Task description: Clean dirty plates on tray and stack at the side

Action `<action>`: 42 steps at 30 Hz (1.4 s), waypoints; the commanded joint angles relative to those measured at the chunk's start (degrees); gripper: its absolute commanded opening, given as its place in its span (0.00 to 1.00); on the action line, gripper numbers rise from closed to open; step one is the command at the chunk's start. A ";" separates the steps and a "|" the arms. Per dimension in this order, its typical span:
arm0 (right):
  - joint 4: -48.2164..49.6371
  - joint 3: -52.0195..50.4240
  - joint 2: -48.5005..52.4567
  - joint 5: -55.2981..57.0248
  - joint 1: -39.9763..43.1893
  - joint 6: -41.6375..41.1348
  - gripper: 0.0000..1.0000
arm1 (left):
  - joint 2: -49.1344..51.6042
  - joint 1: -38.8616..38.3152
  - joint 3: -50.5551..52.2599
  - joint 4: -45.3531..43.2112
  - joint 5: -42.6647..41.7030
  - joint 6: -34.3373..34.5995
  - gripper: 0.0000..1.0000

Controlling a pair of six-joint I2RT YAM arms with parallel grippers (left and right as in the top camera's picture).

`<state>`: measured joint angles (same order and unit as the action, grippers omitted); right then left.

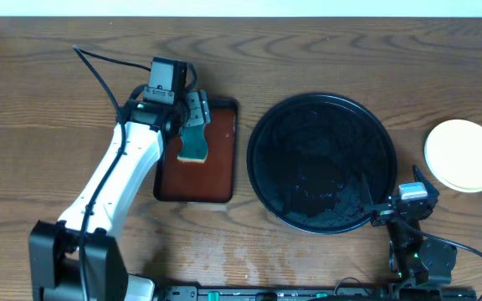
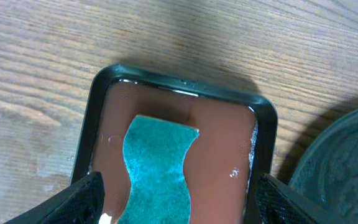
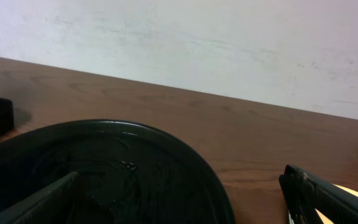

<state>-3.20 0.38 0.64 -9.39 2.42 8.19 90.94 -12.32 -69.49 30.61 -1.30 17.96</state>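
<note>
The left claw [image 2: 179, 200] hangs wide open over the brown tray [image 1: 220, 180], its fingers on either side of the teal sponge [image 2: 157, 165] (not touching it, as far as shows). The right claw [image 3: 179, 205], also spread wide and empty, sits at the 4 o'clock rim of the black tray [image 1: 308, 150]. The yellow plate [image 1: 464, 155] lies on bare bench [image 1: 40, 100] at that tray's 3 o'clock, clear of its rim.

Soft, even light falls from above. In the overhead view the desk [image 1: 325, 50] shows its grain sharply, and small wet glints dot the black tray [image 1: 308, 134]. The left wrist view is a little hazy, with glare lining the rim of the reddish tray [image 2: 185, 84]. The right wrist view is dimmer, its fingers [image 3: 328, 196] dark blurs up close.
</note>
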 commanded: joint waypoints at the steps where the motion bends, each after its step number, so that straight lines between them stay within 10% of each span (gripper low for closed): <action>1: -0.26 -0.07 -0.33 0.15 0.59 -0.39 0.99 | -6.45 0.02 -0.96 1.38 0.52 -0.35 0.78; 28: -0.26 -0.07 -0.31 0.15 0.59 -0.39 0.99 | -81.72 11.61 30.47 9.40 1.99 -0.31 0.78; 42: -0.26 -0.07 -0.31 0.15 0.59 -0.39 0.99 | -90.82 11.61 44.57 -9.27 1.01 -0.09 0.78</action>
<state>-3.22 0.38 0.64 -9.34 2.42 8.16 0.62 -1.10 -26.57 24.82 0.30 18.02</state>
